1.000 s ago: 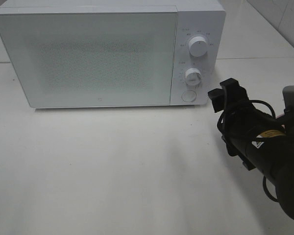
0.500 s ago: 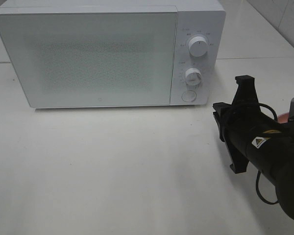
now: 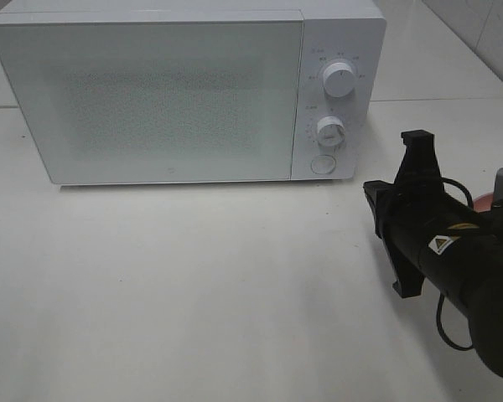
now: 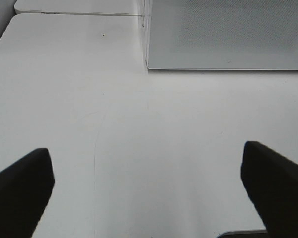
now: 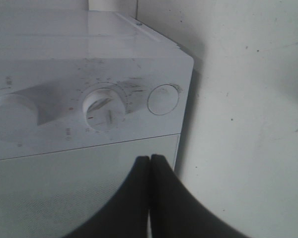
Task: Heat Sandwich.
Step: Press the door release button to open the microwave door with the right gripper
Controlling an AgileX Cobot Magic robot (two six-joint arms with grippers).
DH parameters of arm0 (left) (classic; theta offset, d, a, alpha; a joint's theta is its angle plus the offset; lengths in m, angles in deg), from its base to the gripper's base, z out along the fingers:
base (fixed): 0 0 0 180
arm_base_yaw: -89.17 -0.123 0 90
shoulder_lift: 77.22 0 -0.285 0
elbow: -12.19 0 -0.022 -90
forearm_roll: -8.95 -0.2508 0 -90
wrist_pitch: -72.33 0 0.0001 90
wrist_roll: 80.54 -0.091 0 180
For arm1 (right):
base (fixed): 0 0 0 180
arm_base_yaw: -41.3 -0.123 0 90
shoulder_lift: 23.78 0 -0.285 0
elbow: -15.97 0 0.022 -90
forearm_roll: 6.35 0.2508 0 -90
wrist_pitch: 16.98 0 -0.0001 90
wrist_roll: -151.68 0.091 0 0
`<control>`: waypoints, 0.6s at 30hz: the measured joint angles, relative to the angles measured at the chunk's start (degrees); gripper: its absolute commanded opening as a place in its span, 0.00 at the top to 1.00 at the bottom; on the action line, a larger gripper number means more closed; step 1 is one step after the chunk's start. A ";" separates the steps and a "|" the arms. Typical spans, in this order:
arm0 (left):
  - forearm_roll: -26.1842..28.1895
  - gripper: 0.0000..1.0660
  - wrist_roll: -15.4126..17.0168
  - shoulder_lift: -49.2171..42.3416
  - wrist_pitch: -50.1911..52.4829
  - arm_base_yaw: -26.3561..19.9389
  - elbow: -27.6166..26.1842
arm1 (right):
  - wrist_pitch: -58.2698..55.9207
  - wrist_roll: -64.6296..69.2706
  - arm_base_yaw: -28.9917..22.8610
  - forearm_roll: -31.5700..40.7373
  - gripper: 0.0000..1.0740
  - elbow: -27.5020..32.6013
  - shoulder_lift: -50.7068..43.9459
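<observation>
The sandwich is out of view in every frame. The white microwave (image 3: 151, 92) stands at the back of the table with its door closed; the left wrist view shows its lower corner (image 4: 223, 34). My right gripper (image 3: 371, 194) hovers just right of the control panel, rolled on its side. In the right wrist view its fingers (image 5: 150, 159) are pressed together with nothing between them, pointing at the panel below the lower dial (image 5: 104, 109). My left gripper (image 4: 149, 191) is open over bare table, its fingers wide apart and holding nothing.
The control panel carries an upper dial (image 3: 339, 81), a lower dial (image 3: 329, 131) and a round button (image 3: 322, 163). A pink sliver (image 3: 484, 201) peeks out behind the right arm at the table's right edge. White table (image 3: 193, 285) lies in front of the microwave.
The right gripper's jaws have closed. Its wrist has dropped slightly lower, uncovering the pink sliver behind it. The left gripper has not moved.
</observation>
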 measured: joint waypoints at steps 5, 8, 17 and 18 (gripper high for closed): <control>0.00 0.09 0.00 0.00 0.00 0.00 0.00 | -0.06 0.97 0.00 0.17 1.00 -2.12 3.67; 0.00 0.09 0.00 0.00 0.00 0.00 0.00 | -0.06 2.69 0.00 0.17 1.00 -3.95 6.30; 0.00 0.09 0.00 0.00 0.00 0.00 0.00 | -1.66 4.13 1.43 -1.55 1.00 -8.88 10.94; 0.00 0.09 0.00 0.00 0.00 0.00 0.00 | -2.29 4.18 2.12 -2.29 1.00 -9.57 11.34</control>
